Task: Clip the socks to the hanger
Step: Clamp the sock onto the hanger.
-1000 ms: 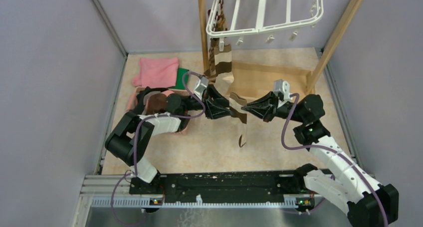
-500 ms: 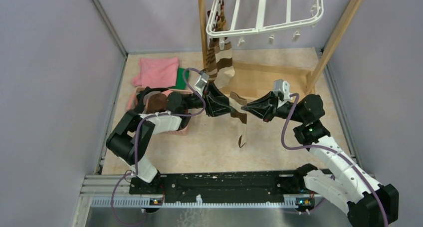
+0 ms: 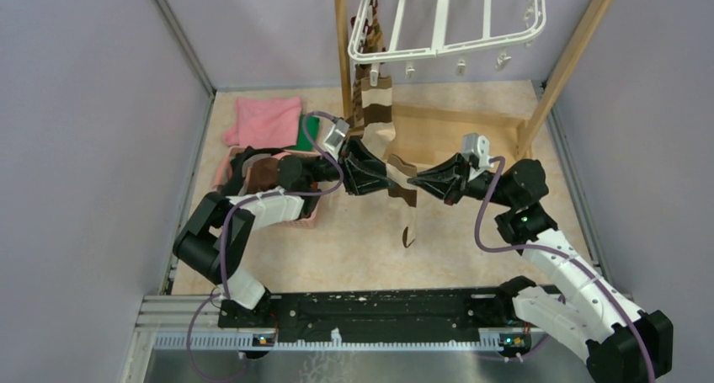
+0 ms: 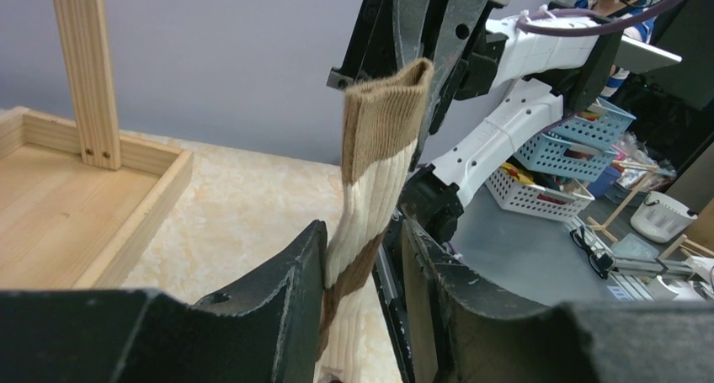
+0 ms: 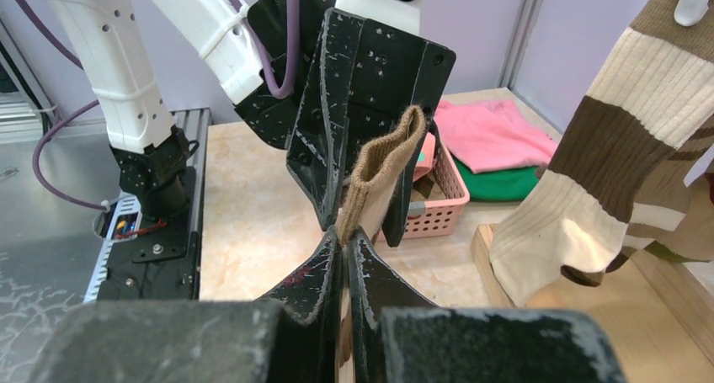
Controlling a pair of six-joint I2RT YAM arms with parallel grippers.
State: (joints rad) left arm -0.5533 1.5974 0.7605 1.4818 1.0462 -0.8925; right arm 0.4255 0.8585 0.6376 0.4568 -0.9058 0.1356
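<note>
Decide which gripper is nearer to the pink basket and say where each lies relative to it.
Left. The left gripper lies just right of the pink basket, its arm crossing above it. The right gripper is farther right, beyond the striped sock it pinches.

One hanger [image 3: 439, 29], two cloths [image 3: 265, 120], one basket [image 5: 446, 202]

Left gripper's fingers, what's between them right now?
A brown-and-cream striped sock hangs between the left gripper's fingers, clearest in the left wrist view; the right gripper pinches its tan cuff.
</note>
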